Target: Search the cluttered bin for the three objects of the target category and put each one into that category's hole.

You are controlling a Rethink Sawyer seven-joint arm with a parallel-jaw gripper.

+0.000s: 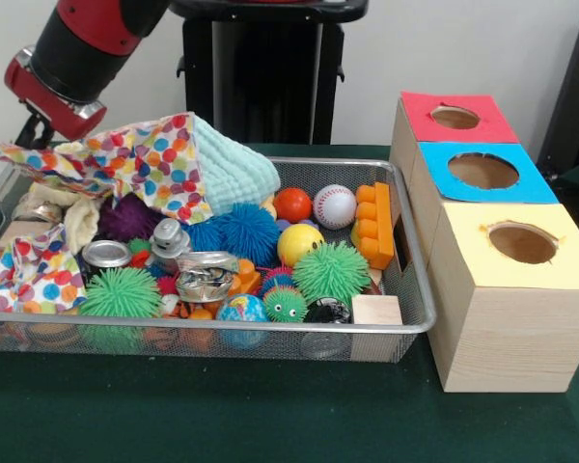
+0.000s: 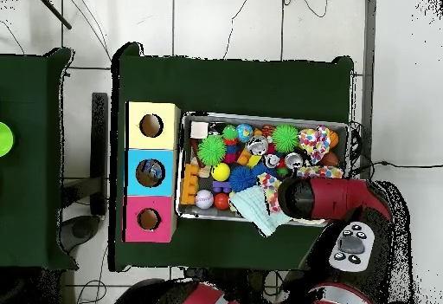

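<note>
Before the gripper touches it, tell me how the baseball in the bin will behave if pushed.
The baseball is round, so it would probably roll. It sits against the orange block and red ball, which may stop it. It looks firm, unlikely to squash.

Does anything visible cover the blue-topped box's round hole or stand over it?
Nothing visible does. The round hole in the blue paper top is open and uncovered; the red and black arm is over the wire mesh bin's opposite end.

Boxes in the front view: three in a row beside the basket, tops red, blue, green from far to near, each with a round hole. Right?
Not quite. The nearest box has a yellow top, not green; the front view shows it clearly. The rest holds: the red-topped box is farthest, the blue-topped box sits in the middle, each has a round hole, and all three stand in a row beside the basket.
</note>
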